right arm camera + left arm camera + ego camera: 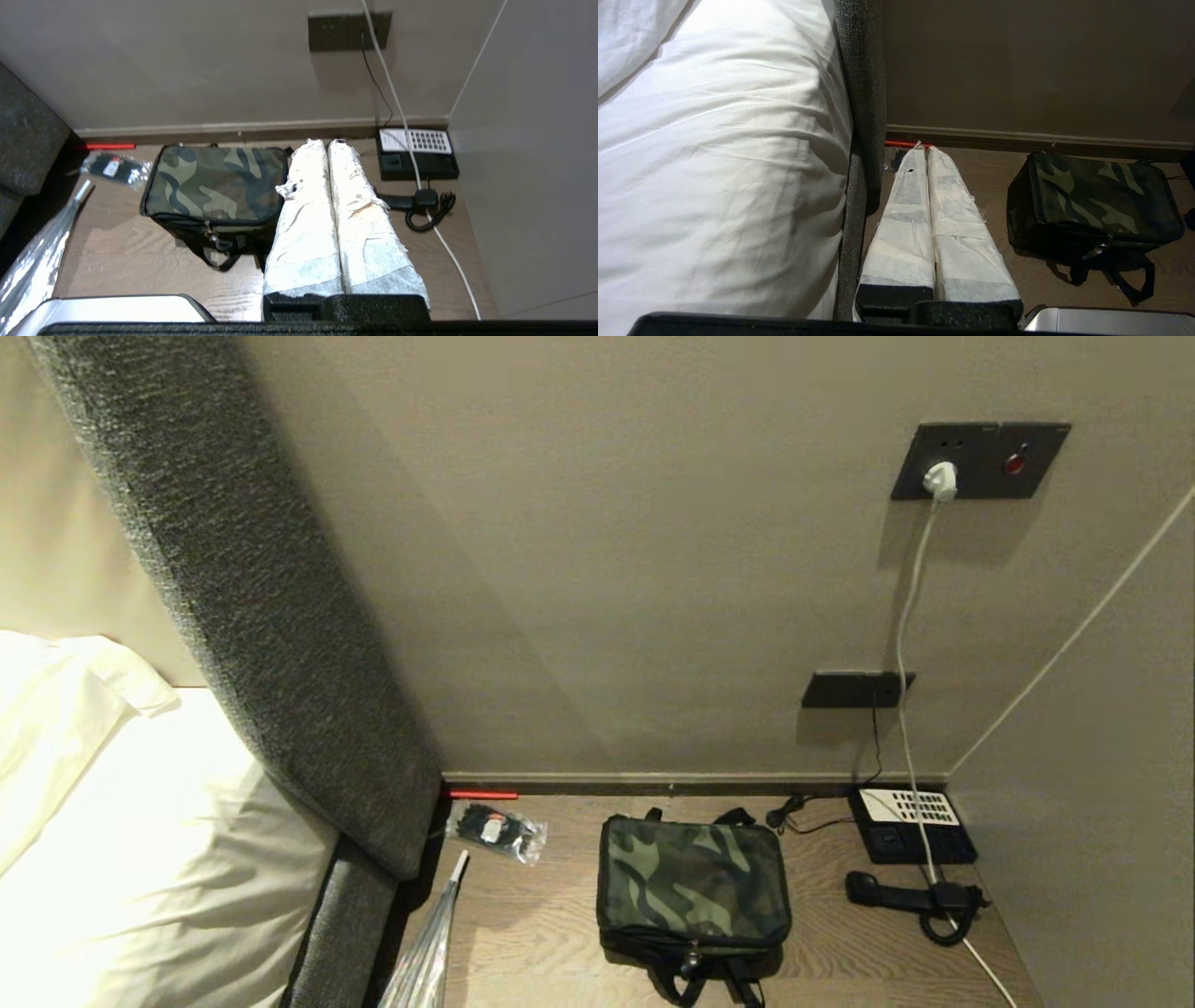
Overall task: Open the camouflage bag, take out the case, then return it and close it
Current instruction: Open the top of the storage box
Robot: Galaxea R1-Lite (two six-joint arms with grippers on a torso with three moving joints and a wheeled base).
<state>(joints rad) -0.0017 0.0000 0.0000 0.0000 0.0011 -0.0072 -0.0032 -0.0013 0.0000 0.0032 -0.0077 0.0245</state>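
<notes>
1. A white bed [140, 821] lies far left, edged by a grey headboard panel [280, 616].
2. The left pincer [924, 151] hangs empty, fingers pressed together, over the counter's [541, 933] left end.
3. The camouflage bag [693, 887] lies zipped at mid-counter.
4. The right pincer [327, 144], closed and empty, hovers between bag and desk phone [910, 826].

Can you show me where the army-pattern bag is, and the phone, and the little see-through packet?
camouflage bag [691, 882], head view, on its top panel.
desk phone [910, 826], head view, on its base below the white keypad.
clear plastic packet [497, 831], head view, on the middle of the packet.
</notes>
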